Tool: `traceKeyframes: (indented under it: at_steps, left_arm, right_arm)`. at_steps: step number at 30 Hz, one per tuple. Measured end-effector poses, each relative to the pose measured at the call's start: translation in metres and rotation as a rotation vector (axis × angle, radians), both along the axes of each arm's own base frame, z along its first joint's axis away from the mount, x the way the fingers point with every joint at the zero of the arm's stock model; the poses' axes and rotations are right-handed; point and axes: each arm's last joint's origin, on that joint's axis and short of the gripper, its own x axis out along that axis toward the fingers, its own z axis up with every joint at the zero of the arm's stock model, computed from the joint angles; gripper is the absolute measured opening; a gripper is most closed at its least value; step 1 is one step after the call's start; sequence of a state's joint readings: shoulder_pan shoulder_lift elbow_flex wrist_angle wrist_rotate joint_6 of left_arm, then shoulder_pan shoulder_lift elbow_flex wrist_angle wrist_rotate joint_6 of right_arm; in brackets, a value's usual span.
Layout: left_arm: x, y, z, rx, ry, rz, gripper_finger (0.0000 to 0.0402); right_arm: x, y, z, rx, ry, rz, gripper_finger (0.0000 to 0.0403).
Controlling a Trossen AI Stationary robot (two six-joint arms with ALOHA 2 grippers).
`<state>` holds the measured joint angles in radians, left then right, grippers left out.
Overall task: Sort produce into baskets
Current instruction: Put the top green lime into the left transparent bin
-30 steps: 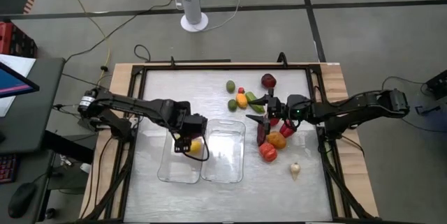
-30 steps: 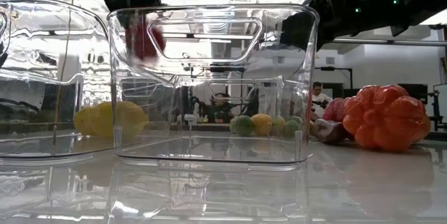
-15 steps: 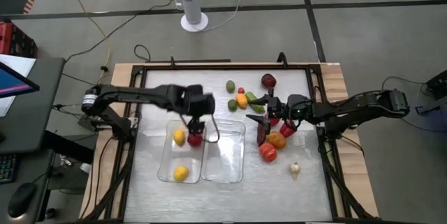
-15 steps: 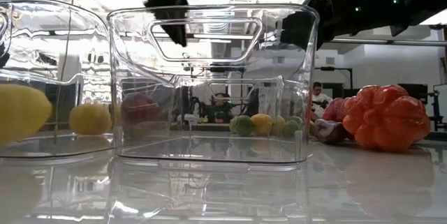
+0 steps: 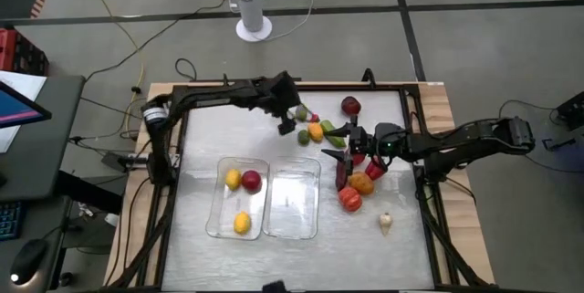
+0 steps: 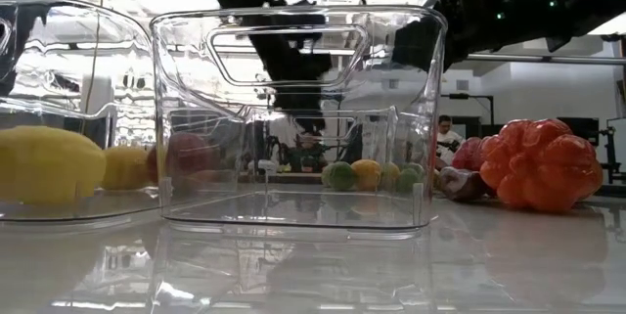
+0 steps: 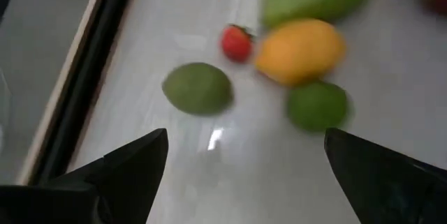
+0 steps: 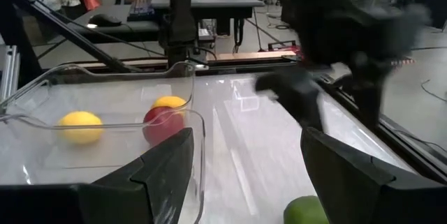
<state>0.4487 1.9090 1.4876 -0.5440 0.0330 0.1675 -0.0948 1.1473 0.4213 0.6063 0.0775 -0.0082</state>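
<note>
Two clear baskets stand side by side at the table's near middle. The left basket (image 5: 222, 224) holds two yellow pieces (image 5: 234, 179) and a red one (image 5: 252, 181). The right basket (image 5: 292, 204) shows nothing inside. Loose produce lies at the far right: green pieces (image 7: 198, 88), a small strawberry (image 7: 236, 42), a yellow-orange piece (image 7: 300, 51), orange-red ones (image 5: 350, 200) and a whitish garlic (image 5: 385, 223). My left gripper (image 5: 290, 120) is open and empty above the green pieces. My right gripper (image 5: 339, 153) hangs open and empty over the pile's near part.
A dark red piece (image 5: 351, 106) lies near the far right corner. A black frame (image 5: 274, 85) runs round the table top. Bare table lies to the left of the baskets and along the near edge. People show in the room beyond the table.
My left gripper has let go of the red piece, which now lies in the left basket. The gripper then rose and went toward the far edge and to the right, to the loose produce. One yellow piece has rolled to the basket's near end.
</note>
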Motion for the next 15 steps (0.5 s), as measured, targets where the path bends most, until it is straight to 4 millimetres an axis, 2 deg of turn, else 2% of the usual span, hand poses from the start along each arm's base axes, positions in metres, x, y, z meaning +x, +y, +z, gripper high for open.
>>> traceKeyframes:
  at_steps: [5,10,15]
  left_arm:
    - [0.013,0.021,-0.027,-0.068,-0.078,0.154,0.0371]
    - [0.019,0.029,-0.051,-0.054,-0.053,0.22,0.0371]
    - [0.024,0.027,-0.056,-0.025,-0.062,0.227,0.0371]
  right_arm:
    - [0.0,0.0,0.0,-0.001,0.003,0.0,0.0291]
    - [0.0,0.0,0.0,-0.004,0.002,0.001,0.0291]
    - [0.0,0.0,0.001,-0.004,-0.01,0.001,0.0291]
